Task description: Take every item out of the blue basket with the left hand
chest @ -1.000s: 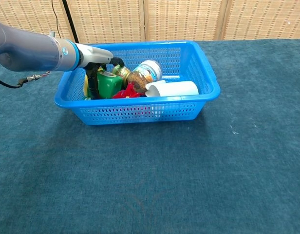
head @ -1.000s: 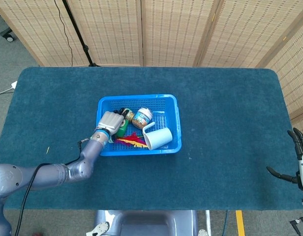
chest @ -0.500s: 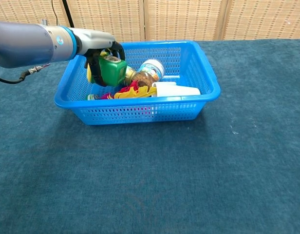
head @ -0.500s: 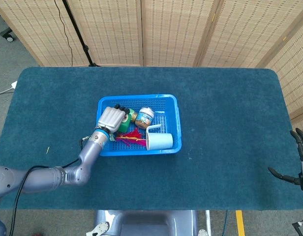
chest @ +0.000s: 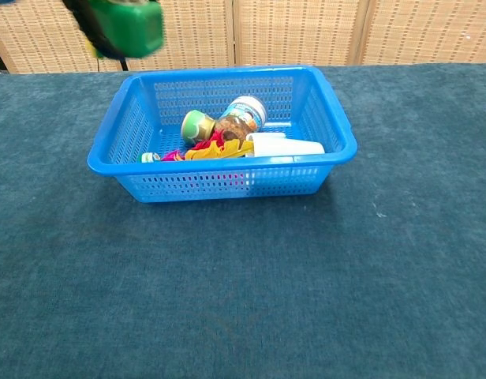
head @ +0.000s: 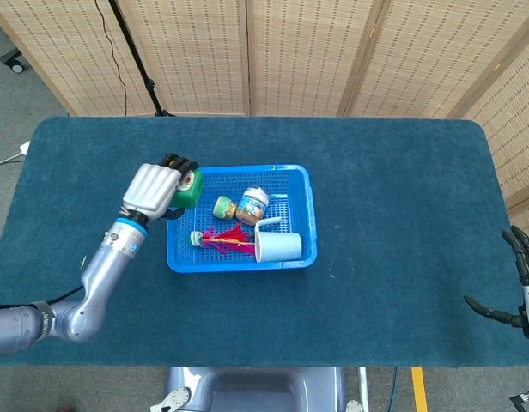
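Note:
My left hand (head: 155, 189) grips a green container (head: 187, 187), lifted above the blue basket's (head: 301, 182) left rim; the same green container (chest: 126, 25) is blurred at the top left of the chest view. Inside the basket lie a small round jar (head: 223, 207), a white-lidded jar (head: 252, 204), a white cup (head: 277, 245) on its side, a red and yellow toy (head: 228, 241) and a small green-capped item (head: 196, 238). My right hand (head: 523, 283) hangs at the far right edge, fingers spread, holding nothing.
The basket (chest: 338, 130) stands mid-table on the dark teal cloth (head: 402, 215). Folding wicker screens (head: 299, 51) close off the back. A black stand pole (head: 131, 51) rises behind the table's far left.
My left hand has lifted the green container out of the basket and carried it up and to the left. The small round jar it covered now shows. The right hand barely moved.

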You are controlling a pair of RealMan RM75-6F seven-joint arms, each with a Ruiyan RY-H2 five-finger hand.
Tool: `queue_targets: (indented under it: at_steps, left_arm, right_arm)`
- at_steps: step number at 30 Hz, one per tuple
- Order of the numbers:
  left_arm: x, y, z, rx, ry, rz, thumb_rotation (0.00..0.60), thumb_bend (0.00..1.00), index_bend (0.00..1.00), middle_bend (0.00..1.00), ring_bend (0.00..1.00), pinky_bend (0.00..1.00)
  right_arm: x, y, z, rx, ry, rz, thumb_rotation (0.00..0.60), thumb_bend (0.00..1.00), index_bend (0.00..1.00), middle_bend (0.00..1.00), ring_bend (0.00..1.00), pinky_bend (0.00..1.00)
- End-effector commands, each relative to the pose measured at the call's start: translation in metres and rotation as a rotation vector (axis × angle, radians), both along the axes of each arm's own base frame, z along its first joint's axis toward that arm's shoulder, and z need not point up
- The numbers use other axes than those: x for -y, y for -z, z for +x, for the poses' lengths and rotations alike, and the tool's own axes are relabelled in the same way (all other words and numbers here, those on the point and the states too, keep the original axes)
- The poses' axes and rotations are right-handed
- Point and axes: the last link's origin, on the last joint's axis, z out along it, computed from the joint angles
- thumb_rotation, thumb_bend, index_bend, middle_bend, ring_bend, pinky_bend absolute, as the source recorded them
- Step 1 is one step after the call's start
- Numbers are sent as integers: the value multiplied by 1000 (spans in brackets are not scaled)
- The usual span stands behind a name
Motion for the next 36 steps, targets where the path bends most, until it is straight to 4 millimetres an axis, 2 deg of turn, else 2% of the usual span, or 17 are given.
queue_targets:
  at_steps: [1,4,7,10,15,17,18,19,21,24,26,32,36]
  left_arm:
    - [8,-27,-38,74,-79,51,600,462,267,333,403,591]
    - [11,-32,-78,84,-144,63,600,453,266,333,397,591]
    - [13,-24,-125,111,-248,38,600,442,266,333,397,591]
    - [13,-12,-149,144,-297,1,600,440,267,333,397,591]
    - [7,13,-174,175,-326,-38,600,441,265,331,380,591]
    - [4,21,-182,177,-339,-43,600,410,194,248,274,513]
    - [3,24,-186,180,-346,-46,600,362,114,148,160,351]
    - [2,29,-187,189,-351,-53,600,302,39,54,57,177]
    - [3,37,-187,224,-346,-75,600,208,0,0,0,4]
    - [10,46,-181,290,-323,-123,600,113,0,0,0,0]
    - [14,44,-174,329,-261,-129,600,103,0,0,0,0]
    - [30,19,-140,412,-26,-115,600,103,0,0,0,0]
    - [46,8,-109,355,135,-119,600,103,0,0,0,0]
  right_arm:
    - [-2,1,2,0,-10,5,600,0,0,0,0,0]
    - [-4,2,5,-3,-21,11,600,0,0,0,0,0]
    - [-5,7,9,-6,-40,34,600,0,0,0,0,0]
    - [-5,11,10,-24,-44,45,600,0,0,0,0,0]
    - [-4,19,11,-44,-44,66,600,0,0,0,0,0]
    - [-4,20,12,-50,-43,72,600,0,0,0,0,0]
    - [-4,21,12,-52,-42,74,600,0,0,0,0,0]
    - [-3,22,12,-54,-42,77,600,0,0,0,0,0]
    - [-3,24,12,-59,-41,79,600,0,0,0,0,0]
    - [-3,25,12,-68,-39,81,600,0,0,0,0,0]
    - [-3,26,13,-70,-39,80,600,0,0,0,0,0]
    - [-4,24,14,-61,-44,75,600,0,0,0,0,0]
    - [-6,22,14,-53,-50,70,600,0,0,0,0,0]
